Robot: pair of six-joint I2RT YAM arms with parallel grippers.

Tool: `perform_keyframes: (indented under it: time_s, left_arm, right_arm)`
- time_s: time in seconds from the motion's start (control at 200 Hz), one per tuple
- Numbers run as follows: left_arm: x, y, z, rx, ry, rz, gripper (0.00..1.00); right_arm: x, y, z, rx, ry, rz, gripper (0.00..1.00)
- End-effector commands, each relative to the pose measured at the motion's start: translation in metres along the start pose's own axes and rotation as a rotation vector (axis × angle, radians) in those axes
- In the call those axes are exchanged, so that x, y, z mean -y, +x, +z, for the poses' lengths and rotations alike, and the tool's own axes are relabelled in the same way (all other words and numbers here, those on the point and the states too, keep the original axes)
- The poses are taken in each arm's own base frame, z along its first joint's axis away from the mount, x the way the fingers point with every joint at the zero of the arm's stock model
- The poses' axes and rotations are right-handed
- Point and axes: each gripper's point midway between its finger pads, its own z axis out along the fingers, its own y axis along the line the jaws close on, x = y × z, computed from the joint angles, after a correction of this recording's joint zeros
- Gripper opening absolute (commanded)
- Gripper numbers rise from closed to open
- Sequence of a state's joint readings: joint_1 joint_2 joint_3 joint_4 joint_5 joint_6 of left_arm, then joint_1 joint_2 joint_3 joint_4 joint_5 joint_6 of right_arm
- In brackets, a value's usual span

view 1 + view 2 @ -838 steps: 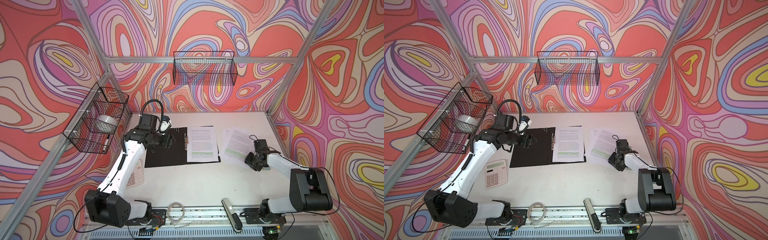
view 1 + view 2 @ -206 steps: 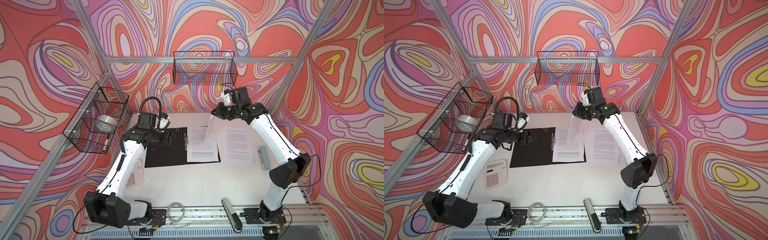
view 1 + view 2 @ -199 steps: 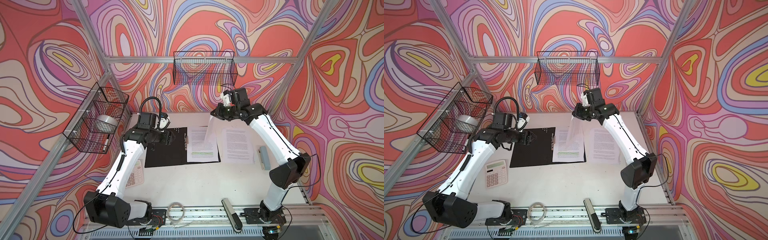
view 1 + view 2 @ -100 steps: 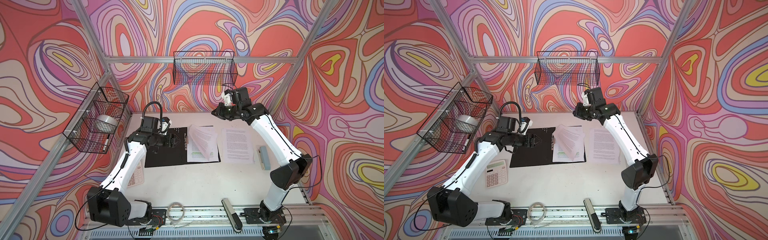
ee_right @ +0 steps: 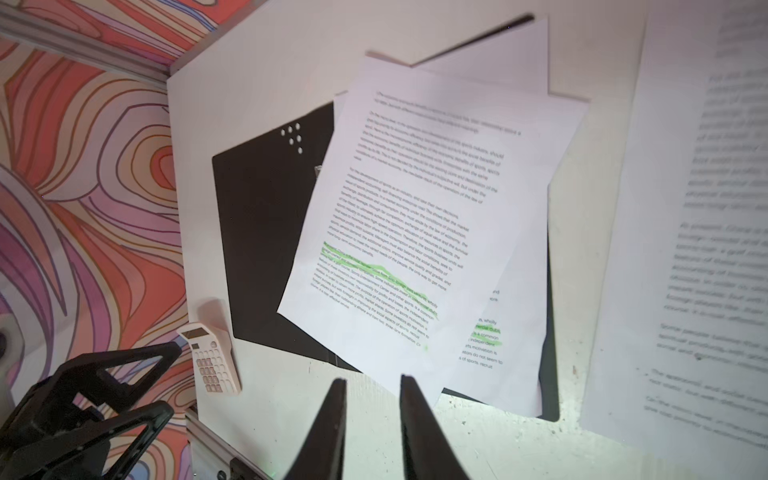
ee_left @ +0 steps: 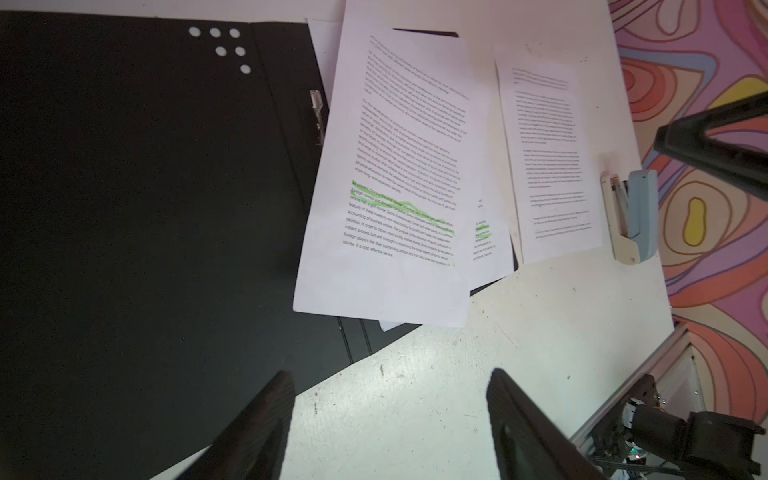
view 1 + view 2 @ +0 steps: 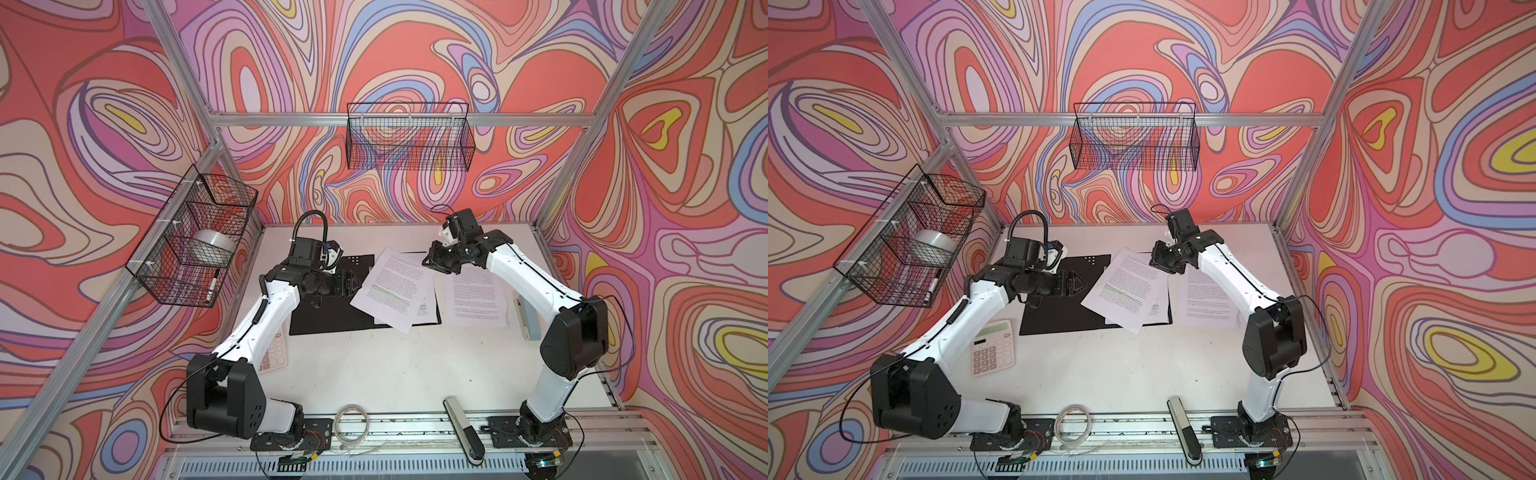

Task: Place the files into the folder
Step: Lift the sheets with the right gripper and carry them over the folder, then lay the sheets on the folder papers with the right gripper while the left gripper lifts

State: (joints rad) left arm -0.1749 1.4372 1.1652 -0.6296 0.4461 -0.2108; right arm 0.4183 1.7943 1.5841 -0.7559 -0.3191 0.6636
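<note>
The flat black folder (image 7: 328, 316) lies open on the white bench (image 7: 395, 374), at about 11 o'clock from the bench's middle; the loose white printed files with green highlighted lines (image 7: 392, 286) rest askew on its 3 o'clock half, the top sheet twisted toward 1 o'clock and overhanging the near edge; one more printed white sheet (image 7: 478, 297) lies flat on the bench just beside the folder at 3 o'clock; the left arm rises from its base at 7 o'clock, leans toward 1 o'clock, then bends so the forearm runs level toward 3 o'clock; the left pincer (image 7: 351, 282) hovers over the folder's bare black half, jaws wide and empty; the right arm climbs from 5 o'clock to an elbow at 3 o'clock, its forearm reaching toward 10 o'clock; the right pincer (image 5: 372, 378) hangs above the top sheet's far corner, clear of the paper, jaws a narrow gap with nothing between.
</note>
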Motion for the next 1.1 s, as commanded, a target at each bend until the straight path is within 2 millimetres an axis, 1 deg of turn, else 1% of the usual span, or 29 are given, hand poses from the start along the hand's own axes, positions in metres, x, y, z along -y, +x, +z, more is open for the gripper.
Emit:
perform_keyframes:
  time_s: [0.0,0.11,0.265,0.356,0.451,0.581,0.731,0.821,0.922,1.022,1.097]
  left_arm:
    - [-0.025,0.008,0.019,-0.077,-0.094,-0.048,0.74]
    - [-0.032,0.013,0.038,-0.127,-0.088,-0.043,0.74]
    - [-0.040,0.015,0.057,-0.126,-0.082,-0.033,0.77]
    - [-0.044,0.020,0.068,-0.152,-0.077,-0.055,0.79]
    - [-0.042,0.025,0.080,-0.183,-0.040,-0.081,0.79]
    - [-0.048,0.032,0.093,-0.210,-0.037,-0.103,0.81]
    - [-0.045,0.036,0.100,-0.221,0.004,-0.120,0.78]
    - [-0.046,0.041,0.106,-0.232,0.020,-0.142,0.73]
    - [-0.041,0.046,0.110,-0.244,0.063,-0.165,0.67]
    - [-0.039,0.044,0.108,-0.213,0.078,-0.165,0.57]
    - [-0.035,0.041,0.105,-0.191,0.089,-0.159,0.45]
  right_arm:
    - [-0.015,0.002,-0.003,0.025,-0.110,0.030,0.27]
    - [-0.009,0.016,0.010,-0.008,-0.151,0.071,0.28]
    - [0.004,0.030,0.011,-0.015,-0.142,0.084,0.29]
    - [0.007,0.036,0.010,-0.023,-0.143,0.087,0.30]
    - [0.011,0.040,0.011,-0.021,-0.145,0.093,0.30]
    - [0.013,0.043,0.012,-0.019,-0.153,0.102,0.30]
    - [0.015,0.044,0.009,-0.008,-0.150,0.104,0.30]
    - [0.015,0.044,0.009,-0.005,-0.152,0.101,0.30]
    - [0.015,0.044,0.010,-0.006,-0.151,0.102,0.30]
    - [0.016,0.044,0.009,-0.004,-0.146,0.101,0.30]
    - [0.016,0.043,0.008,-0.001,-0.143,0.101,0.30]
